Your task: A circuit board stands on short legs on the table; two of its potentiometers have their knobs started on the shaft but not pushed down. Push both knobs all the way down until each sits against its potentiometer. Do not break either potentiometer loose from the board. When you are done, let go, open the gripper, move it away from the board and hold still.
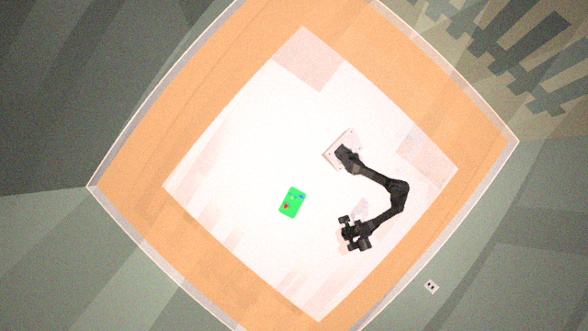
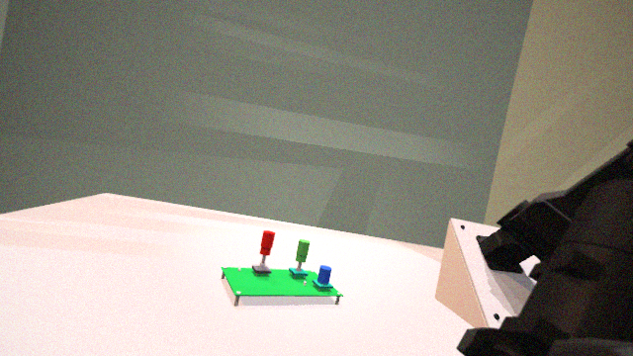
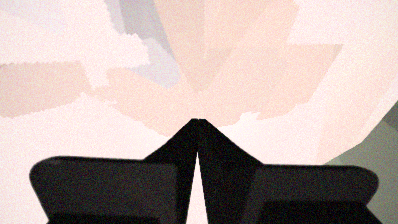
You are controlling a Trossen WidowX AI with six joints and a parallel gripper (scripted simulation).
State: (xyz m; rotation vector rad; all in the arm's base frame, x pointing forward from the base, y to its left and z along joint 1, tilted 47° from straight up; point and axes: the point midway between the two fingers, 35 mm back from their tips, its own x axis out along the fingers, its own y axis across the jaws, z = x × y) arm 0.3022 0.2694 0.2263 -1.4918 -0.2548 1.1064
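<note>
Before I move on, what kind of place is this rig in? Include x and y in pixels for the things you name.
Probably a robot test bench in a plain room: an arm (image 1: 399,195) (image 2: 588,257) on a table (image 1: 257,138) (image 2: 148,307), a circuit board (image 1: 289,213) (image 2: 267,287), and a wall outlet (image 1: 431,287).

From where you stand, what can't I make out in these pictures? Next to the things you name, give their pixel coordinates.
- Gripper (image 1: 341,228) (image 3: 198,125): its fingertips are too small in the top view.
- Green knob (image 2: 303,251): too small and blurred in the top view.
- Black arm (image 2: 584,257): cut off by the exterior view's right edge.
- Circuit board (image 1: 292,202) (image 2: 277,284): outside the wrist view.
</note>
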